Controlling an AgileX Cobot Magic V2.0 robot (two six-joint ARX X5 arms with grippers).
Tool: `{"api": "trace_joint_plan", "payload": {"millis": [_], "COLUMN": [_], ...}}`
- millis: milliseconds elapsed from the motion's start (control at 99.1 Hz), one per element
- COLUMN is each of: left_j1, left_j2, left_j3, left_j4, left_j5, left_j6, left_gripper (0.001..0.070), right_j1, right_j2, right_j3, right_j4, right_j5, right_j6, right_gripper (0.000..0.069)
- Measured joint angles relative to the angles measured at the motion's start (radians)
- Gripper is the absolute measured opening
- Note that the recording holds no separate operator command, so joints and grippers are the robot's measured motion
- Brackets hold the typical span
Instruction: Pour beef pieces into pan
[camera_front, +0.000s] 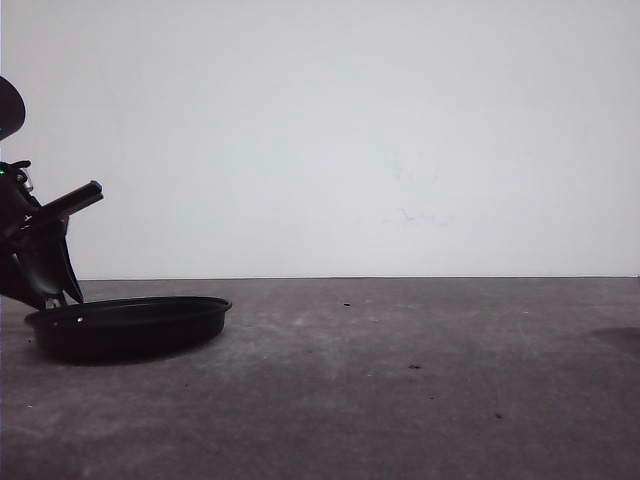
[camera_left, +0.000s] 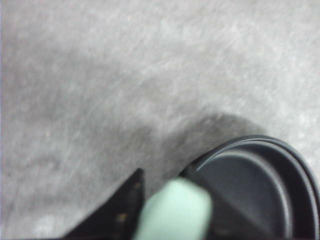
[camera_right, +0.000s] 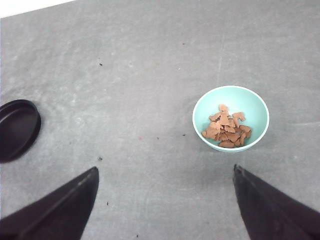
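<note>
My left claw (camera_left: 170, 220) seems clamped on the mint handle (camera_left: 175, 210) of the pan (camera_front: 130, 322) resting on the counter (camera_front: 400, 380). My right claw (camera_right: 165, 200) hangs spread wide, holding nothing, above the beef pieces (camera_right: 227, 131) in a teal bowl (camera_right: 205, 112).

Even, soft indoor light. In the front view a bright white wall leaves the wide black pan (camera_front: 130, 322) almost a silhouette on the dim grey counter (camera_front: 400, 380). The left wrist view is heavily blurred, its pale mint-green handle (camera_left: 175, 210) out of focus. The right wrist view is sharp, with faint shadows.
</note>
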Motion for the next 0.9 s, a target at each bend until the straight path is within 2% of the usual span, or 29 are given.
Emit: {"api": "trace_joint_plan", "payload": {"millis": [151, 393, 504, 625, 696, 827, 898], "left_j1": [0.000, -0.014, -0.026, -0.052, -0.071, -0.108, -0.132], "left_j2": [0.000, -0.091, -0.195, -0.300, -0.343, -0.403, -0.431], "left_j3": [0.000, -0.005, -0.005, -0.006, -0.006, -0.006, -0.006], "left_j4": [0.001, -0.033, -0.024, -0.039, -0.063, -0.121, -0.146], "left_j5": [0.008, 0.026, 0.038, 0.047, 0.049, 0.053, 0.056], "left_j6": [0.000, -0.008, -0.051, -0.103, -0.123, -0.139, -0.139], "left_gripper": [0.0082, 0.0069, 0.0060, 0.0060, 0.0060, 0.0060, 0.0060], "right_j1": [0.000, 0.000, -0.009, -0.049, -0.096, -0.196, -0.230], "right_j2": [0.000, 0.013, 0.076, 0.195, 0.276, 0.443, 0.509], "right_j3": [0.000, 0.000, 0.000, 0.000, 0.000, 0.000, 0.000], "right_j4": [0.000, 0.082, 0.140, 0.187, 0.202, 0.241, 0.264], "right_j5": [0.006, 0.090, 0.148, 0.150, 0.135, 0.018, -0.013], "right_j6": [0.000, 0.000, -0.006, -0.031, -0.049, -0.053, -0.040], "right_gripper": [0.0525, 0.0525, 0.0525, 0.0525, 0.0525, 0.0525, 0.0525]}}
